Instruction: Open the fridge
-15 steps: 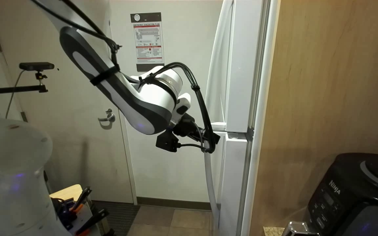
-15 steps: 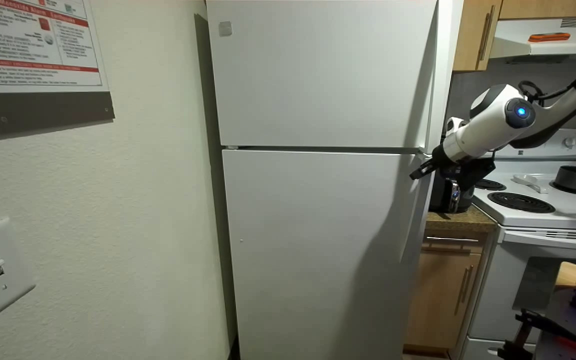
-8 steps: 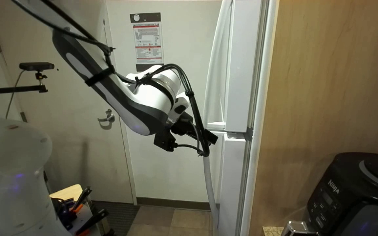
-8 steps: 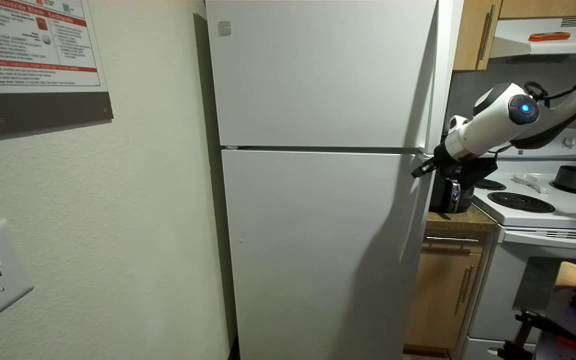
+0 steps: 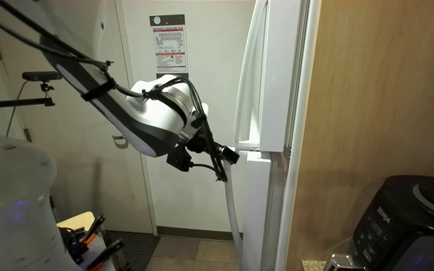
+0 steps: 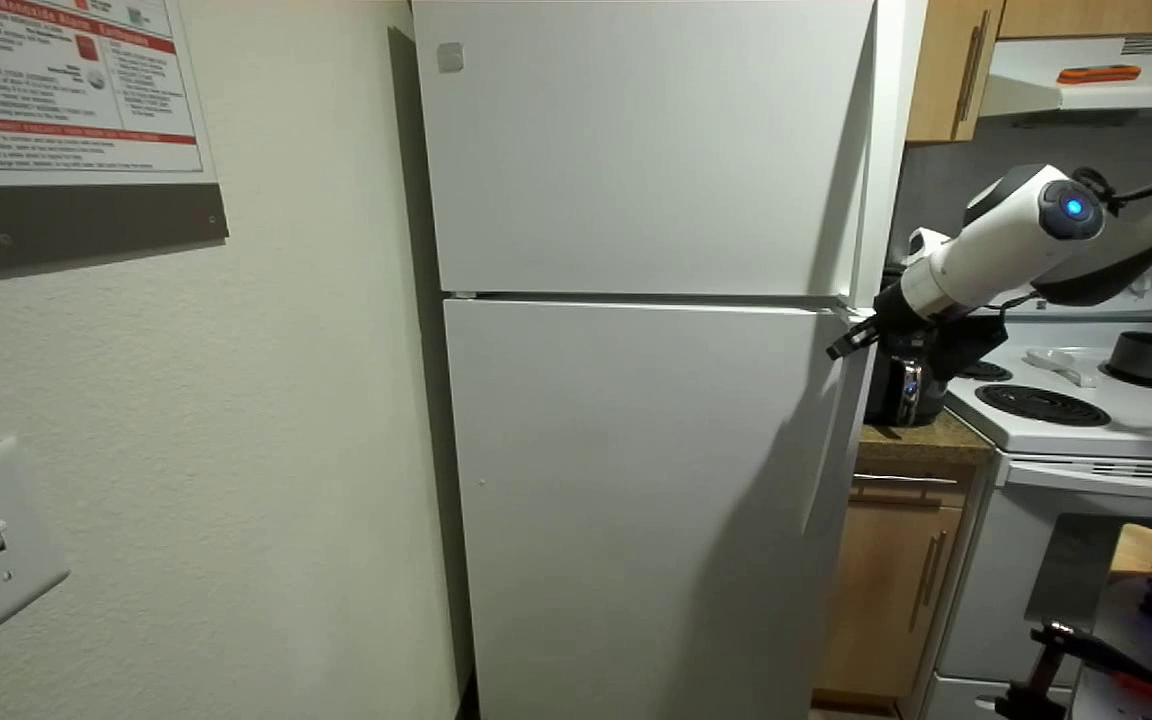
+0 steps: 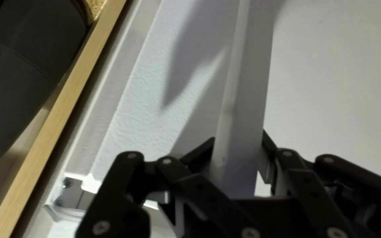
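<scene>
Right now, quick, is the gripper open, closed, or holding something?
Gripper: closed, holding the handle of the fridge's lower door.

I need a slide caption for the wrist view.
Black fingers gripping the white handle of the lower fridge door, seen from the wrist.

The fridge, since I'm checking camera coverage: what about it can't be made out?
Inside of fridge: hidden by upper door and lower door in an exterior view.
Lower door's foot: cut off by the bottom edge in both exterior views.
Top of lower handle: behind the gripper, wrist view.
</scene>
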Robot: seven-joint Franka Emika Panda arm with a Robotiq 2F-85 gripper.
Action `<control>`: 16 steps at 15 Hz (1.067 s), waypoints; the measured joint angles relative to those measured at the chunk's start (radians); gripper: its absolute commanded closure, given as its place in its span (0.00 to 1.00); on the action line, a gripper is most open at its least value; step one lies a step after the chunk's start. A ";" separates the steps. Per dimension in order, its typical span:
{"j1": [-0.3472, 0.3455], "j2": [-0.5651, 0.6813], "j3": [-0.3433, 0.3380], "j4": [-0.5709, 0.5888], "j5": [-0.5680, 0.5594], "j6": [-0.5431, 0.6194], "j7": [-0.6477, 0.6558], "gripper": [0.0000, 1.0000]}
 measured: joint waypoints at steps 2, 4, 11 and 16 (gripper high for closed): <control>-0.015 -0.061 0.043 -0.066 0.029 0.015 -0.040 0.92; -0.038 -0.133 0.092 -0.137 0.067 0.037 -0.097 0.80; -0.121 -0.115 0.252 -0.165 0.070 0.357 -0.104 0.24; -0.224 -0.102 0.397 -0.162 -0.033 0.478 -0.048 0.00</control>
